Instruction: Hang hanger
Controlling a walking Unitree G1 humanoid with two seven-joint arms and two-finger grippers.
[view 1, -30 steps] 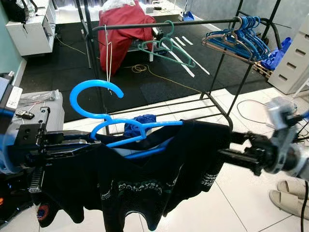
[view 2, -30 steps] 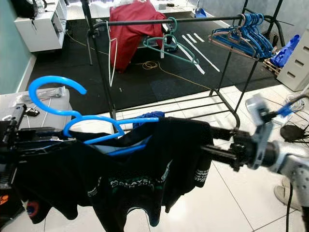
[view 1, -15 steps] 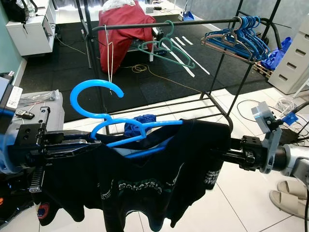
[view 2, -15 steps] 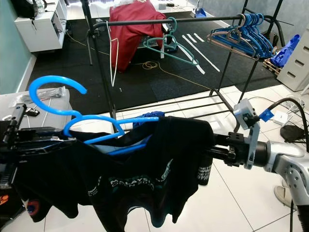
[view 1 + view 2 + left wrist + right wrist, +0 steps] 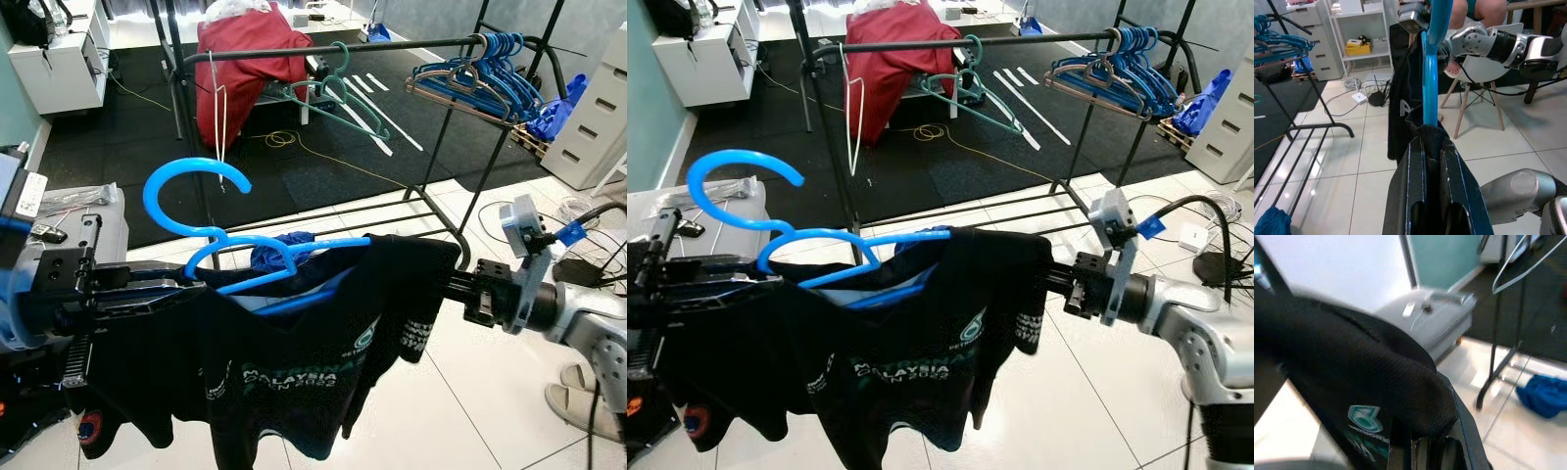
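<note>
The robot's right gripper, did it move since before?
Yes. The right gripper pulled in toward the blue hanger, and now sits nearer the rack's leg.

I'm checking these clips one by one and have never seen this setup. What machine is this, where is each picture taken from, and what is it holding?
This is a robot with two silver arms, each ending in two long black fingers. The two wide pictures come from the two eyes of a camera on its head, looking forward and down. The other two come from cameras on its wrists, looking along the fingers.

Between its arms it carries a blue hanger with a black shirt draped over it. The left gripper is shut on one end of the hanger, cloth included. The right gripper reaches into the shirt's other shoulder; the cloth hides its fingertips.

Ahead stands a black clothes rack with a green hanger, a bunch of blue hangers and a red garment behind it. The floor is white tile.
</note>
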